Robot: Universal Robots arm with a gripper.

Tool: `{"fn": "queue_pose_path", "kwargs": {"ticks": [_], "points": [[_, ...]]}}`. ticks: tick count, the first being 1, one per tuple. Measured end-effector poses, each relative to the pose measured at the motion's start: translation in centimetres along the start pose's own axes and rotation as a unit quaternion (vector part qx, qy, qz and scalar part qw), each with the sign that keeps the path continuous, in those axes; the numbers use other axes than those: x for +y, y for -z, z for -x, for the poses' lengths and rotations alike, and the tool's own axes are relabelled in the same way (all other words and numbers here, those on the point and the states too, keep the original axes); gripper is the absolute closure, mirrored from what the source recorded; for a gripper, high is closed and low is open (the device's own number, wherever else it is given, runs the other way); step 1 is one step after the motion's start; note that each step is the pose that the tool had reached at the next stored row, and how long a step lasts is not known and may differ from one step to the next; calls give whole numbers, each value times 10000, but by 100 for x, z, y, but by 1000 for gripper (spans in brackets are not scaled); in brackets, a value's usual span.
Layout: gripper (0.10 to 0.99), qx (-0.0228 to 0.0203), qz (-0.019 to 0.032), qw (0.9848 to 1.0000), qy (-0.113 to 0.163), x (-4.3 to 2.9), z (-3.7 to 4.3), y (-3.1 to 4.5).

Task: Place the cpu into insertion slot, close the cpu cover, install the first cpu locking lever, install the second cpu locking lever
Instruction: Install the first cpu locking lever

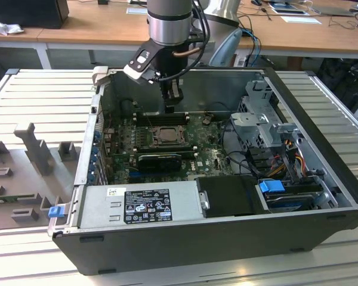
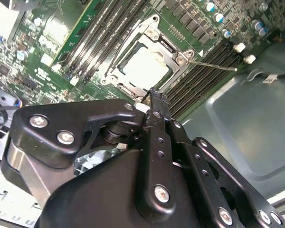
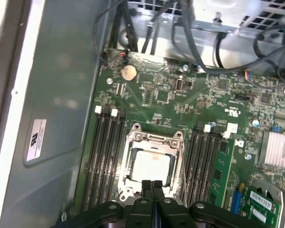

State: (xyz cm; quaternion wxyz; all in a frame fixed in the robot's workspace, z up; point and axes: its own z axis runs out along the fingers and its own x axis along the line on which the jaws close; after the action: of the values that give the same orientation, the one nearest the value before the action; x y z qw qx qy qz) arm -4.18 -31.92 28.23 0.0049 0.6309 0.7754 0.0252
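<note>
Inside the black computer case, the gripper is held pinched together, empty, near the dark-silver cpu cover, seemingly for lever-pushing.

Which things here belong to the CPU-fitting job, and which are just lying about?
Job in hand: cpu, cpu cover, locking lever, gripper.
Just lying about: power supply, memory slots, coin battery, heatsink.

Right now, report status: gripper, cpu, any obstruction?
Gripper shut, at the edge of the cpu cover. Cpu in insertion slot, cover down over it. One thin lever rod sticks out over memory slots.
</note>
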Motion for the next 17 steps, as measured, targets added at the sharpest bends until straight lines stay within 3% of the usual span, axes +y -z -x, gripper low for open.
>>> {"fn": "queue_pose_path", "kwargs": {"ticks": [5,13,16,17], "points": [[980,15,-8,9995,322,0,0,0],[980,33,-16,9973,739,0,0,0],[980,40,-20,9960,896,0,0,0],[980,46,-23,9946,1035,0,0,0]]}}
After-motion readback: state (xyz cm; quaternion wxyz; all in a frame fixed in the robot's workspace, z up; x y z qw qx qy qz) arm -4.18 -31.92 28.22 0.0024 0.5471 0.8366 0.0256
